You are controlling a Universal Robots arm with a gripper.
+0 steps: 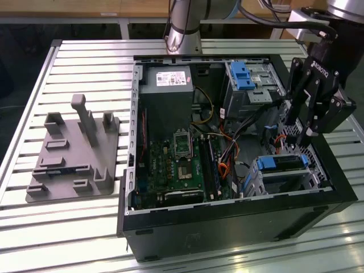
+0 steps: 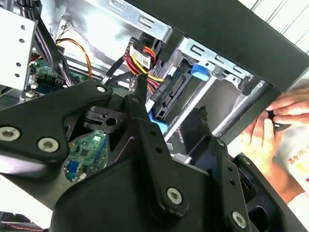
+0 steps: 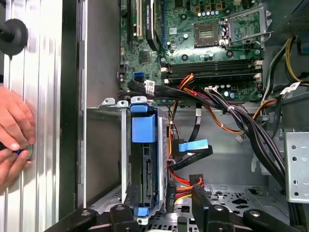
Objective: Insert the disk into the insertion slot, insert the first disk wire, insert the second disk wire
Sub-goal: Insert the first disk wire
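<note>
The arm (image 1: 183, 25) was a silver tube; black cables (image 1: 259, 14) ran to its wrist. The black gripper (image 1: 300, 128) had jointed link fingers (image 2: 145, 140), silver screw heads (image 2: 174, 195) and white lettering on its side.

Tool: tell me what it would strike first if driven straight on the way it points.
Most likely the red, yellow and orange wire bundle just ahead of the tool, beside the disk in the insertion slot; depth is unclear.
</note>
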